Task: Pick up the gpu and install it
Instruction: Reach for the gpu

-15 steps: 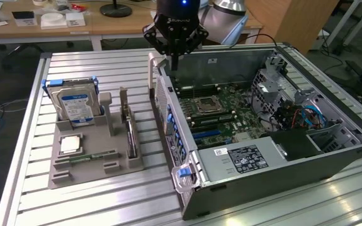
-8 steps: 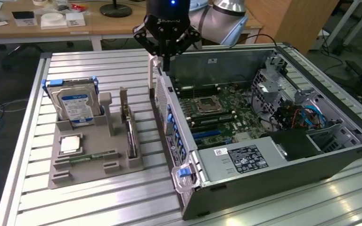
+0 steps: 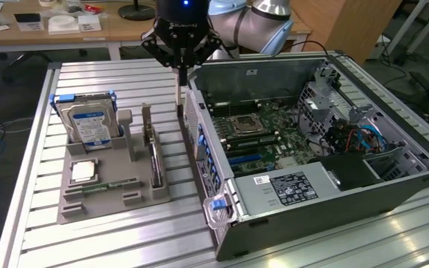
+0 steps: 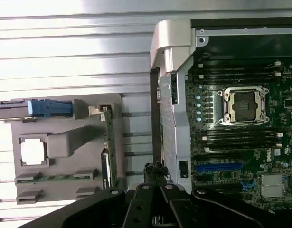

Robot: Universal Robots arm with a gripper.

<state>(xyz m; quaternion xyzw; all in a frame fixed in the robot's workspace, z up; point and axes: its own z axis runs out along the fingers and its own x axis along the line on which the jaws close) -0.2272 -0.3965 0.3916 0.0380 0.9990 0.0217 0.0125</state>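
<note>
**Inspector:** Slatted metal table (image 3: pixel 110 245), two items on it. A grey parts holder (image 3: pixel 106 209) sits toward the exterior view's left. An open computer case (image 3: pixel 326 218) lies on its side toward the right, with the motherboard (image 3: pixel 274 125) exposed.

**Clerk:** Location of the gpu?

**Inspector:** The gpu (image 3: pixel 153 156) stands on edge in a slot of the holder, on the side nearest the case, with its metal bracket at the far end. The wrist view shows the same seating. Also in the holder: a hard drive (image 3: pixel 89 124) with a blue-white label, upright at the far corner; a processor chip (image 3: pixel 82 171), flat; a memory stick (image 3: pixel 110 185), low in its groove.

**Clerk:** And the gripper?

**Inspector:** The gripper (image 3: pixel 179 109) hangs over the strip of table between holder and case. It is just beside the case's rear wall and apart from the gpu. Its long thin fingers are pressed together with nothing between them.

**Clerk:** Contact with the card?

**Inspector:** None visible.
</note>
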